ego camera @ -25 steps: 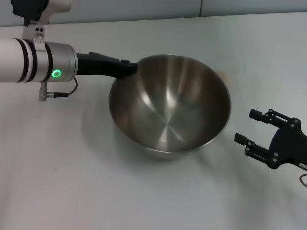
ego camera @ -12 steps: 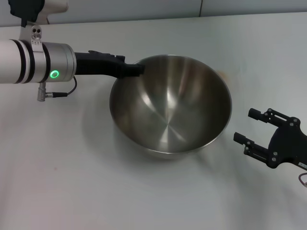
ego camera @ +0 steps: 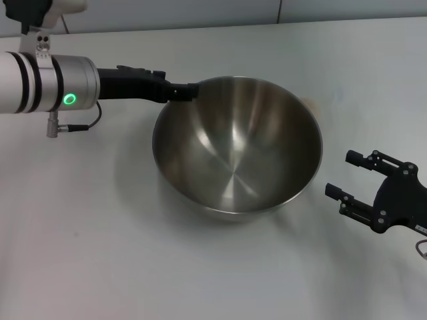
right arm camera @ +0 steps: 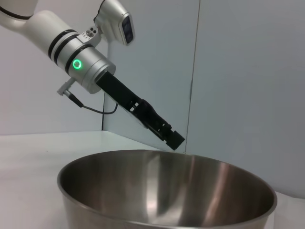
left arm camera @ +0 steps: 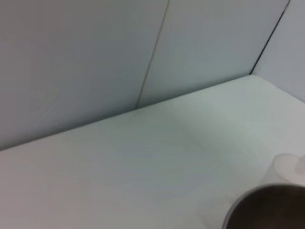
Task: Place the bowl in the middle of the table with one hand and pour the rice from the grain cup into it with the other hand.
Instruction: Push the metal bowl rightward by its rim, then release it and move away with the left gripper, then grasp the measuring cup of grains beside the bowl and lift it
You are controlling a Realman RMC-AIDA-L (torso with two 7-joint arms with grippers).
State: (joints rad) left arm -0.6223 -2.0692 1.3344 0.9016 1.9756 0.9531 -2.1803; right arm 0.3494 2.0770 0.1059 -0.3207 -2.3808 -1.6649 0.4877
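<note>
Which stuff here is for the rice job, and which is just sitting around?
For the job:
- the bowl, empty, standing on the table
- the left gripper, just above the bowl's rim
- the right gripper, open, waiting to the bowl's right
- a pale cup, barely showing behind the bowl

Just sitting around:
- nothing else shows
</note>
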